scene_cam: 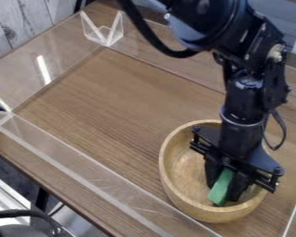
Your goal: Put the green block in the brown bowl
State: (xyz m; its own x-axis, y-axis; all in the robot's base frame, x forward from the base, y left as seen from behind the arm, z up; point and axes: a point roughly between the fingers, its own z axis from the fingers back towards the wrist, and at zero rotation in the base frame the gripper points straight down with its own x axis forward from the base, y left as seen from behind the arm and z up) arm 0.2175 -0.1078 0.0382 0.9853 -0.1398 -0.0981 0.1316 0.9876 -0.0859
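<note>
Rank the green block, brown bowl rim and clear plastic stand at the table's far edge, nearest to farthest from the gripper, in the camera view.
1. green block, between the gripper fingers.
2. brown bowl, its rim ringing the gripper.
3. clear plastic stand, far upper left.

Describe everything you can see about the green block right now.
The green block is a small, flat bar of solid bright green with plain, smooth-looking faces. It stands nearly upright, slightly tilted, inside the brown bowl, low over the bowl's floor; whether its lower end touches the wood cannot be told. The gripper points down over it, and its dark jaws are closed on the block's upper part, hiding that end. Only the lower portion shows.
</note>
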